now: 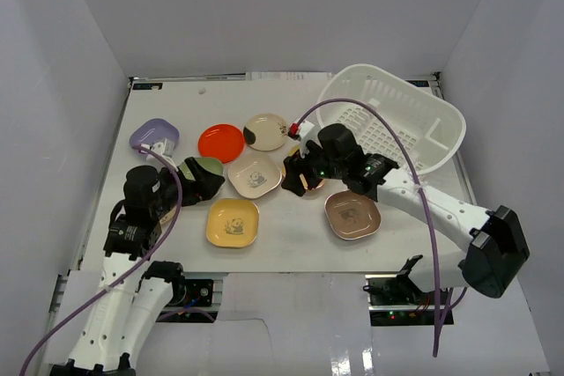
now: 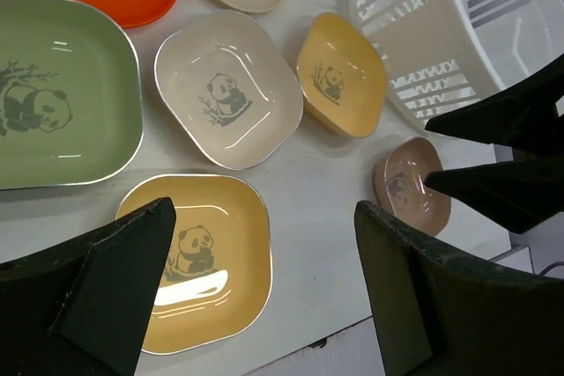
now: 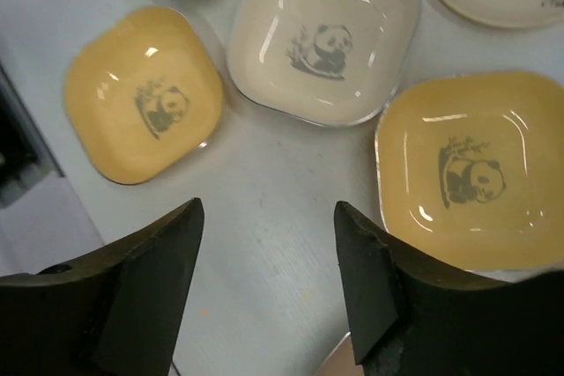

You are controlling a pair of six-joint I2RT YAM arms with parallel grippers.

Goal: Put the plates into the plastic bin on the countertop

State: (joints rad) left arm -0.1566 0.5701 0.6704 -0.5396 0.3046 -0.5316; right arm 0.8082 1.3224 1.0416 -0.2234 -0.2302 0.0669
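Countertop (image 1: 291,248), read left to right. Nine plates, all lying on it and outside the bin:

- one lavender (image 1: 152,134), nearest the left edge
- one green (image 1: 210,166)
- one red (image 1: 220,143)
- two yellow (image 1: 233,222), the second (image 2: 339,72) further right
- one square cream (image 1: 255,174)
- one round cream (image 1: 266,131)
- one brown (image 1: 352,214)
- one more, partly hidden under the left arm

Left gripper (image 1: 196,184): jaws spread wide, empty, by the green plate.

Right gripper (image 1: 298,178): jaws apart, holding nothing, over bare top just beside the second yellow plate.

One plastic bin (image 1: 441,134) sits at the right rear, its rim near the right edge.

Bare room shows along the near edge and between the first yellow plate and the brown one.
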